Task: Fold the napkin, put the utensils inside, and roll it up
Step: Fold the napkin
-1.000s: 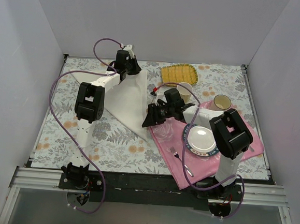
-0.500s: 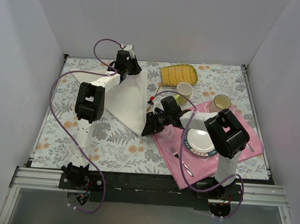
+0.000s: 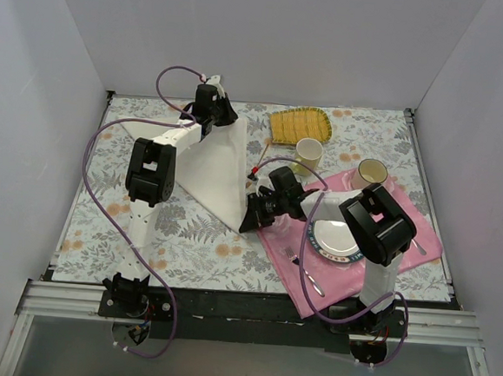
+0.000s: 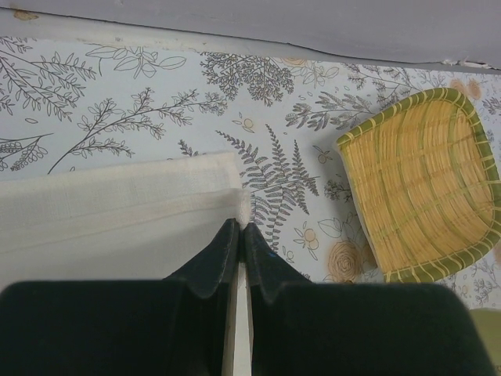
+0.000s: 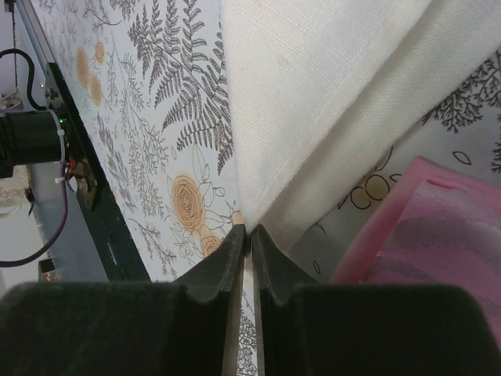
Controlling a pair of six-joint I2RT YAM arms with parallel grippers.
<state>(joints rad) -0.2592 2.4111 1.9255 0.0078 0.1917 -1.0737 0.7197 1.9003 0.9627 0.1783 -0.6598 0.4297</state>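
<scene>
The cream-white napkin (image 3: 210,163) lies as a folded triangle on the floral tablecloth. My left gripper (image 3: 226,116) is at its far corner, shut on the cloth's hemmed tip (image 4: 240,210). My right gripper (image 3: 247,222) is at the near point of the napkin, next to the pink placemat (image 3: 340,278). In the right wrist view the right gripper (image 5: 249,233) is shut on that corner of the napkin (image 5: 313,94), with cloth pinched between the tips. The utensils are on the pink placemat.
A yellow woven mat (image 3: 299,124) lies at the back, close to the left gripper (image 4: 240,225). Two cups (image 3: 308,151) (image 3: 372,172), a plate (image 3: 336,236), a silver fork (image 3: 291,255) and a spoon (image 3: 314,284) sit on or beside the pink placemat (image 5: 438,227).
My right gripper moved down to the napkin's near corner and closed on it. The left arm has not moved.
</scene>
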